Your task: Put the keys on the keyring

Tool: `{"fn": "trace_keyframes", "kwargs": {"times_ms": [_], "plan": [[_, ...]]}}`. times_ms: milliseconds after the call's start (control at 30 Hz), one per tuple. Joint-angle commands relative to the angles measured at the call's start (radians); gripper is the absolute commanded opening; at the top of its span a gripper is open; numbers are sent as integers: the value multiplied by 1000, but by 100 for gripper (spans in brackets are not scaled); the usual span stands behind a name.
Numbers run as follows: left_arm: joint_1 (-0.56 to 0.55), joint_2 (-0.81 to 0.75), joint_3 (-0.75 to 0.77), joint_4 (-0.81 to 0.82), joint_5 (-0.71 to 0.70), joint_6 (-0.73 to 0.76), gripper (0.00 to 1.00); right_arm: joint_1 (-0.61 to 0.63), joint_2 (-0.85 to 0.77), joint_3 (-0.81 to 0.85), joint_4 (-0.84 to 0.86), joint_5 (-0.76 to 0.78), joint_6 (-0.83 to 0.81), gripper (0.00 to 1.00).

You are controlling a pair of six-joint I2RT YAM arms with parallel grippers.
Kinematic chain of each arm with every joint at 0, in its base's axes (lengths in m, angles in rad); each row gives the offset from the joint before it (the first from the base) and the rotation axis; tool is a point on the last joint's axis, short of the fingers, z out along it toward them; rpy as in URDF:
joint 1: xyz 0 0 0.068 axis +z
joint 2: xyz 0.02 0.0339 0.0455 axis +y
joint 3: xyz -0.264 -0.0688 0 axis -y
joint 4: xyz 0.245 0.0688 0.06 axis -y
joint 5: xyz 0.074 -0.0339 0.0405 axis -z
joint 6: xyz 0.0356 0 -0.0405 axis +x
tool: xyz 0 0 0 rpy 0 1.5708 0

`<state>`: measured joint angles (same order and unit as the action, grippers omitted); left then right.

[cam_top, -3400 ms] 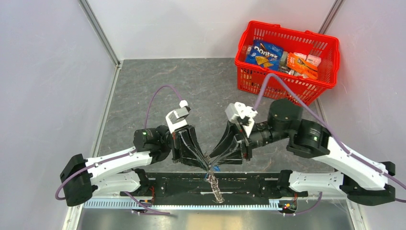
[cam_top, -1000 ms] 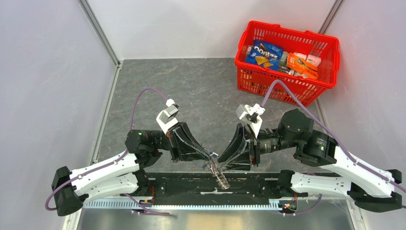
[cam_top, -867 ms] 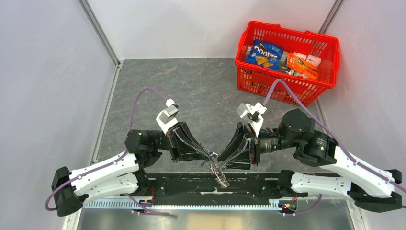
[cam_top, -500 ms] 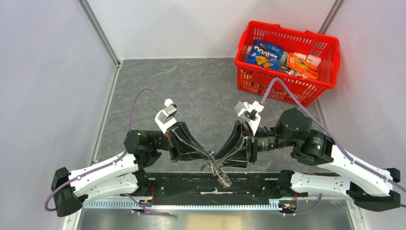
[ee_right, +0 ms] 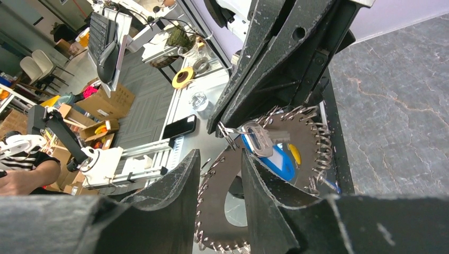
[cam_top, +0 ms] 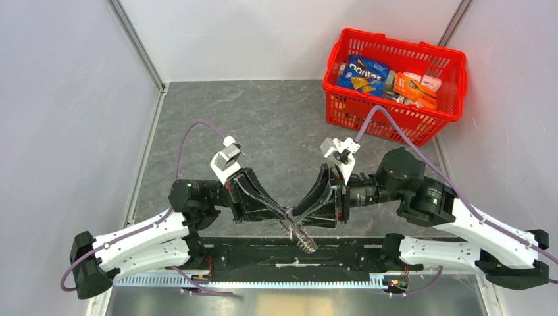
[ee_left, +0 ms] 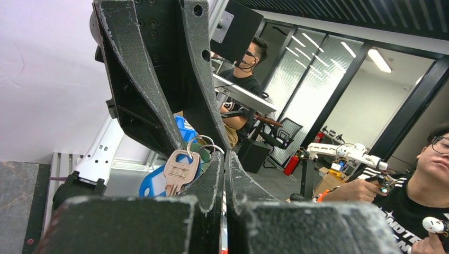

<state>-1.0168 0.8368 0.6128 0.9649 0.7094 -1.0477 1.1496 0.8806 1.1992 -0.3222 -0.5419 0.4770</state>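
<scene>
Progress: we judge mid-threading, unfinished | left gripper (cam_top: 287, 212) pinched shut on keys (ee_right: 258, 138) | right gripper (ee_right: 219, 156) half-spread short of keyring (ee_right: 310, 135), jaws empty | keyring dangling between both tips over near edge of table (cam_top: 263, 118)

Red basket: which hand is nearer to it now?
Right. In the top view the right hand sits down-left of the red basket. The left hand lies farther left, and the two meet fingertip to fingertip.

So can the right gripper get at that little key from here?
Probably, yes: the key hangs just beyond the right gripper, nothing between them, and the keyring sits beyond its fingertips too.
</scene>
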Motion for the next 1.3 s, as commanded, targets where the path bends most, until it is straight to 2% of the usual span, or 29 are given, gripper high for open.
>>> {"fn": "trace_keyframes", "kwargs": {"times_ms": [0, 300, 567, 700, 933, 1167, 1267], "plan": [[-1, -18, 1, 34, -20, 40, 2, 1, 9, 26, 59, 12, -26, 41], [-1, -20, -3, 41, -19, 34, 2, 2, 29, 33, 84, -15, -40, 39], [-1, -25, -6, 42, -23, 32, 2, 1, 14, 28, 89, -29, -47, 15], [-1, -27, -7, 34, -24, 37, 2, 1, -1, 27, 84, -30, -51, 0], [-1, -13, -9, 6, -10, 40, 2, 2, -17, 46, 52, -41, -65, 0], [-1, -81, 51, -204, 4, 117, 33, 2, -32, 81, -72, -15, -94, 0], [-1, -120, 63, -305, -4, 173, 40, 2, -45, 84, -94, -18, -100, 0]]}}
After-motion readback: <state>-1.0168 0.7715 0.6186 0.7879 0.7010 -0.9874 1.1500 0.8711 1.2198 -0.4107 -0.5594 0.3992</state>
